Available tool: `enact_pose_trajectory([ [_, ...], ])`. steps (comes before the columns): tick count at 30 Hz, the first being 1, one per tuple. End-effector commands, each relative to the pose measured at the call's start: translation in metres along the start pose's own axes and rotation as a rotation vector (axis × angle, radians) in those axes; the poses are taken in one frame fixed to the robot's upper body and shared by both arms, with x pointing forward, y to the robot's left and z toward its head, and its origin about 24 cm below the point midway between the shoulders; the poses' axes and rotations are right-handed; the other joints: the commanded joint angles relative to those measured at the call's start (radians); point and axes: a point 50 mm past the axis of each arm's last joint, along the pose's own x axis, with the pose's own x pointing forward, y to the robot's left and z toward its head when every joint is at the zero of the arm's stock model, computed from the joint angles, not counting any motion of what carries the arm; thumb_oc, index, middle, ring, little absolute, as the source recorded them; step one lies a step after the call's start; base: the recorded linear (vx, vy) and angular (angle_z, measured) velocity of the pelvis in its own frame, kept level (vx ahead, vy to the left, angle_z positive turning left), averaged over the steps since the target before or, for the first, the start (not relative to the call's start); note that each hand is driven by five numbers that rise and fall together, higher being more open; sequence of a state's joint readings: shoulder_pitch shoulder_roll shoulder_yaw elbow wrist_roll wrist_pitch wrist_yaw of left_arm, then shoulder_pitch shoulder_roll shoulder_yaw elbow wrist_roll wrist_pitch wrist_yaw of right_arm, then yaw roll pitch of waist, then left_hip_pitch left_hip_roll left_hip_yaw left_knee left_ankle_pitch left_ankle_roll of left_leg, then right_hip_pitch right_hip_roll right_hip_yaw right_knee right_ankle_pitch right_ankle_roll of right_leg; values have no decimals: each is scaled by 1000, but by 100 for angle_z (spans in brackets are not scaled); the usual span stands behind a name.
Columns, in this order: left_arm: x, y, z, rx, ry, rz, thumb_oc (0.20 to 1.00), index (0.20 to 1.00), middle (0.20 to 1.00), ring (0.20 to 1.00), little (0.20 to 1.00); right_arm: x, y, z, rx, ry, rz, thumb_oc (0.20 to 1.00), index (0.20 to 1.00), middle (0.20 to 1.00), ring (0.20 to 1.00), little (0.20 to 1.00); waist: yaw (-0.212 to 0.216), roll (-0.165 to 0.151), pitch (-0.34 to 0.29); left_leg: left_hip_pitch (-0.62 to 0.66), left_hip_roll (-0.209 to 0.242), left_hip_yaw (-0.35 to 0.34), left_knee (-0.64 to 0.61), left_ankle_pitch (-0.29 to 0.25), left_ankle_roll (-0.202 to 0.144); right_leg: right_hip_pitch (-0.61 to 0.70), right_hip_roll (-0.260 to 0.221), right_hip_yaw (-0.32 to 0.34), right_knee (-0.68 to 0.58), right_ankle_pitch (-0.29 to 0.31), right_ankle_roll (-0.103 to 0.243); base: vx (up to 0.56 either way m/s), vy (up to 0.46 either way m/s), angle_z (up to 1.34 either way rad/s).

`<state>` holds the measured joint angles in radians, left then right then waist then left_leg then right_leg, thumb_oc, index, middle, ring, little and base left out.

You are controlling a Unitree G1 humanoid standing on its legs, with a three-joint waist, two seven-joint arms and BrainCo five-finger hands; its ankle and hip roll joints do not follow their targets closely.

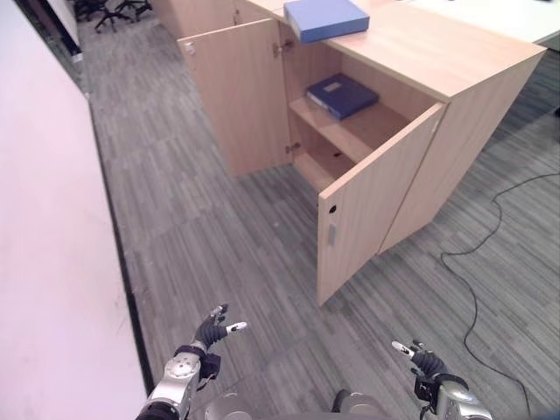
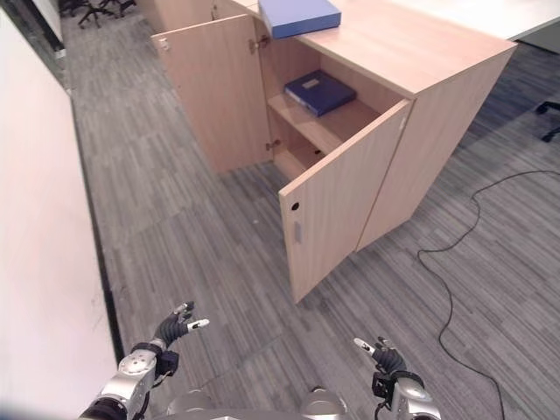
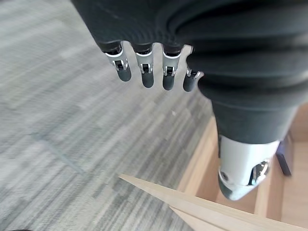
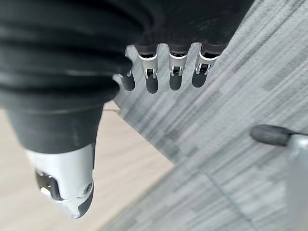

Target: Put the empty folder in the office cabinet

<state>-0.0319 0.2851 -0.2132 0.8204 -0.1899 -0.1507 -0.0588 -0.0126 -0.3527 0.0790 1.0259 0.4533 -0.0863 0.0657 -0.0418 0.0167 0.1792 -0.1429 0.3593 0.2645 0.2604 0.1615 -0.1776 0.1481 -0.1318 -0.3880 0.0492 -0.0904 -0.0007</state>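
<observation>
A light blue folder (image 1: pixel 325 17) lies flat on top of the wooden office cabinet (image 1: pixel 455 61). Both cabinet doors stand open, and a dark blue folder (image 1: pixel 341 94) lies on the upper shelf inside. My left hand (image 1: pixel 210 331) hangs low over the carpet near me, well short of the cabinet, its fingers (image 3: pixel 144 72) relaxed and holding nothing. My right hand (image 1: pixel 426 360) is at the lower right, also open and holding nothing, with its fingers (image 4: pixel 163 77) over the carpet.
The right cabinet door (image 1: pixel 367 210) swings out toward me over the grey carpet; the left door (image 1: pixel 236 96) stands open farther back. A white wall (image 1: pixel 44 262) runs along the left. Office chairs (image 1: pixel 109 10) stand far back, and a white desk (image 1: pixel 499 13) adjoins the cabinet.
</observation>
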Motion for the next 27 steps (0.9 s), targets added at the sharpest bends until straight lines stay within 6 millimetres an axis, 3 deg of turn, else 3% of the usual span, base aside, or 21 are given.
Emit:
enact_pose_trajectory([
  [1,-3,2,5,16,-45,6,1000,1000,1000,1000,1000,0,-13,9,50,-42,-41,1000,1000,1000,1000,1000,42,60,28,79,20,-58,-156,20,-23,-16,-33,98,-49,14,131,445,172,-107],
  [2,-3,0,2,5,-31,7,1000,1000,1000,1000,1000,1,-13,8,72,-39,-49,1000,1000,1000,1000,1000,59,73,33,57,24,-126,-251,67,-33,11,-25,135,-17,-24,135,278,104,-97],
  [6,-4,2,-5,-10,-5,30,1000,1000,1000,1000,1000,1,-11,3,93,-23,-53,1000,1000,1000,1000,1000,74,73,48,33,34,-198,-318,85,-41,40,-16,211,51,-93,136,413,143,-62],
  [8,-6,4,-11,-23,17,45,1000,1000,1000,1000,1000,0,-9,-2,92,-3,-47,1000,1000,1000,1000,1000,81,74,45,14,51,-278,-326,89,-51,39,-6,278,97,-126,138,297,165,-84],
  [9,-6,4,-11,-23,17,45,1000,1000,1000,1000,1000,0,-9,-2,92,-2,-47,1000,1000,1000,1000,1000,83,71,45,17,50,-274,-325,87,-52,36,-9,281,108,-134,137,369,262,-110],
  [11,-9,7,-18,-30,38,59,1000,1000,1000,1000,1000,-2,-13,-11,125,28,-61,1000,1000,1000,1000,1000,76,75,36,10,92,-372,-329,101,-70,0,-14,394,212,-199,152,437,466,-56],
  [15,-8,8,-19,-22,44,57,1000,1000,1000,1000,1000,-4,-17,-17,148,47,-77,1000,1000,1000,1000,1000,67,72,28,14,94,-389,-326,99,-76,-13,-31,429,240,-224,168,176,322,-90],
  [16,-6,8,-15,5,34,42,1000,1000,1000,1000,1000,-8,-21,-28,201,75,-93,1000,1000,1000,1000,1000,45,75,0,14,85,-376,-305,83,-75,-14,-70,463,223,-193,209,220,632,-14],
  [19,-6,7,-11,30,19,25,1000,1000,1000,1000,1000,-12,-23,-37,214,100,-103,1000,1000,1000,1000,1000,32,56,-21,24,57,-363,-284,43,-69,-18,-117,483,203,-132,250,154,409,-18],
  [21,-2,7,0,67,-17,-3,1000,1000,1000,1000,1000,-15,-23,-46,245,127,-113,1000,1000,1000,1000,1000,27,33,-35,40,24,-313,-273,7,-57,-14,-158,489,182,-26,262,130,365,-39],
  [23,1,7,12,84,-55,-15,1000,1000,1000,1000,1000,-14,-21,-46,280,122,-119,1000,1000,1000,1000,1000,11,21,-38,69,-13,-241,-280,-21,-32,-66,-206,478,225,155,262,70,552,-10],
  [24,1,7,20,88,-86,-25,1000,1000,1000,1000,1000,-10,-16,-37,289,99,-109,1000,1000,1000,1000,1000,28,21,-24,113,-60,-148,-298,-48,10,-131,-302,318,336,236,262,11,579,-42],
  [25,1,7,20,88,-87,-25,1000,1000,1000,1000,1000,-9,-16,-37,289,99,-109,1000,1000,1000,1000,1000,28,22,-26,108,-60,-148,-296,-46,12,-134,-302,319,331,241,262,49,838,-93],
  [26,0,6,21,88,-93,-38,1000,1000,1000,1000,1000,-6,-5,-33,279,92,-80,1000,1000,1000,1000,1000,42,28,-20,157,-111,-67,-318,-74,51,-148,-348,124,407,241,252,34,445,-102],
  [27,0,6,22,88,-93,-38,1000,1000,1000,1000,1000,-6,-4,-33,280,92,-80,1000,1000,1000,1000,1000,42,29,-22,154,-112,-68,-319,-71,53,-148,-348,122,401,246,252,81,657,-84],
])
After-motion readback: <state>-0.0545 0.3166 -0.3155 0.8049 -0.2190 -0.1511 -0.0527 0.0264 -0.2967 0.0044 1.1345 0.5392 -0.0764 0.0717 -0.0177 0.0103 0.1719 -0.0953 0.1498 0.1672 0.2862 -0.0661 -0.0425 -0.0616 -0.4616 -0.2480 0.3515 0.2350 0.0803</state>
